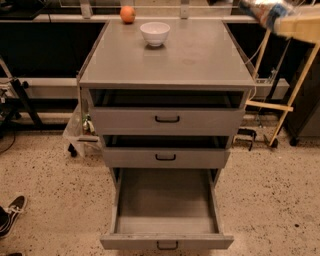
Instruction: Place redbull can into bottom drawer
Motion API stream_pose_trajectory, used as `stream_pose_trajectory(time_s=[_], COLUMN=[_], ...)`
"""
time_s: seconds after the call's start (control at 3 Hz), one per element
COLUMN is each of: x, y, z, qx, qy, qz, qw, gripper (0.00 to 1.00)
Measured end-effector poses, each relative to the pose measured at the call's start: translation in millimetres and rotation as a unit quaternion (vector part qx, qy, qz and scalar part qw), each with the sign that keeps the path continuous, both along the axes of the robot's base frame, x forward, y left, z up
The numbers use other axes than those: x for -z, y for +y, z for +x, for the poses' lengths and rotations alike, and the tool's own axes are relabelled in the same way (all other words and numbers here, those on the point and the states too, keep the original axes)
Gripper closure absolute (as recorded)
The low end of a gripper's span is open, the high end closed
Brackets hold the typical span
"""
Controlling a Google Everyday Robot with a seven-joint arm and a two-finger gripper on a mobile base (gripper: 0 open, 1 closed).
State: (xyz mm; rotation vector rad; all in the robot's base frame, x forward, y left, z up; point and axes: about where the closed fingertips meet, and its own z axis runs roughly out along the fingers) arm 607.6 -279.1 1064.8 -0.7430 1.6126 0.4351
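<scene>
The bottom drawer (pixel 166 242) of the grey cabinet is pulled far out and its inside is bare. My gripper (pixel 280 19) is at the top right, above and to the right of the cabinet top, with beige fingers (pixel 300 26). It holds a blurred silver and blue object, the redbull can (pixel 264 11), at its tip, high above the floor and well away from the drawer.
A white bowl (pixel 155 33) and an orange fruit (pixel 127 14) sit at the back of the cabinet top (pixel 200 60). The two upper drawers (pixel 167 120) stand slightly open. A wooden frame (pixel 287 95) is on the right and a shoe (pixel 12 212) on the floor at left.
</scene>
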Motion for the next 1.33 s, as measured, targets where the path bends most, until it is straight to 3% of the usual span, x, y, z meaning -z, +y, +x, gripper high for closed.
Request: stream_pose_trajectory(time_s=[0.33, 0.67, 1.0, 1.33], x=[-73.6, -67.3, -65.5, -16.7], y=[51.4, 81.1, 80.3, 102.7], z=[-72.1, -102.4, -101.4, -95.4], qx=[0.014, 0.003, 0.003, -0.014], qy=[-0.060, -0.045, -0.044, -0.010], qz=[0.004, 0.003, 0.002, -0.005], qw=[0.9981, 0.9990, 0.9990, 0.9998], gripper=[1.00, 1.00, 1.00, 1.00])
